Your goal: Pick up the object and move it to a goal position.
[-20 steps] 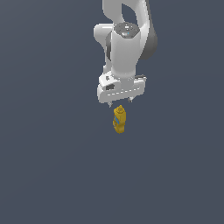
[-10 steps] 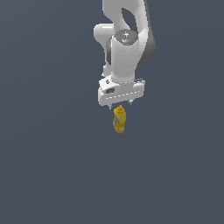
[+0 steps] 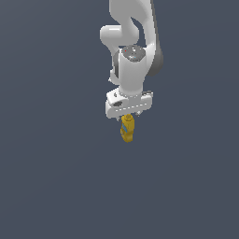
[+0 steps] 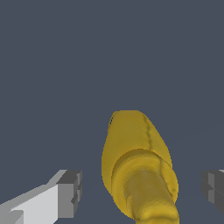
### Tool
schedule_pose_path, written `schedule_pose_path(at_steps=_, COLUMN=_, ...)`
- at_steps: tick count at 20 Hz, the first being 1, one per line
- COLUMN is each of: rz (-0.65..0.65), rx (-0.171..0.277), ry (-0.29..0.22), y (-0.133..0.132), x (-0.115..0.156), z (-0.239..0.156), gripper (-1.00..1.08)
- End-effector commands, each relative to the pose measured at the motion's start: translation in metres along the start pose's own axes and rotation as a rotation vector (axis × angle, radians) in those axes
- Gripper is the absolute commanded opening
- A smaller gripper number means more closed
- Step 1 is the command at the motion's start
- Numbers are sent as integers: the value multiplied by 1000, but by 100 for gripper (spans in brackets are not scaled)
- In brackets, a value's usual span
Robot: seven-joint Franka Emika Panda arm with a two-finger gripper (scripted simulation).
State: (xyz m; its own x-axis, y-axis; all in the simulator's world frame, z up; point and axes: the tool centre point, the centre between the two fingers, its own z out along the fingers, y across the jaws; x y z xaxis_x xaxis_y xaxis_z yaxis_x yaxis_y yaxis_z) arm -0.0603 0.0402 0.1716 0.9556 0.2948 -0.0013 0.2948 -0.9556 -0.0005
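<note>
The object, a small yellow squeeze bottle (image 3: 127, 130), stands upright on the dark grey floor with a bit of blue label showing. My gripper (image 3: 126, 116) hangs straight above it, fingers pointing down around its top. In the wrist view the bottle (image 4: 135, 166) points its tapered nozzle at the camera and sits between the two grey fingertips (image 4: 70, 192). The gripper (image 4: 141, 189) is open, with a gap on each side of the bottle. The bottle's base is hidden behind its own body.
A plain dark grey floor (image 3: 56, 186) fills both views. The white arm (image 3: 133, 51) rises above the gripper. No other object shows.
The gripper has come down a little toward the bottle. The bottle has stayed where it was.
</note>
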Motion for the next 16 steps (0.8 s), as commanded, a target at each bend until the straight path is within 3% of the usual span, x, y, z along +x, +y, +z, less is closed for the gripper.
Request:
schedule_pose_path(at_steps=1, rz=0, rx=0, ry=1, y=0, x=1, z=1, gripper=-100)
schedule_pose_path(at_steps=12, rz=-1, rx=-1, ry=3, y=0, x=1, z=0, gripper=-100)
schedule_pose_path(at_steps=16, rz=-7, rx=-4, ry=25, y=4, x=5, z=-5, gripper=-100)
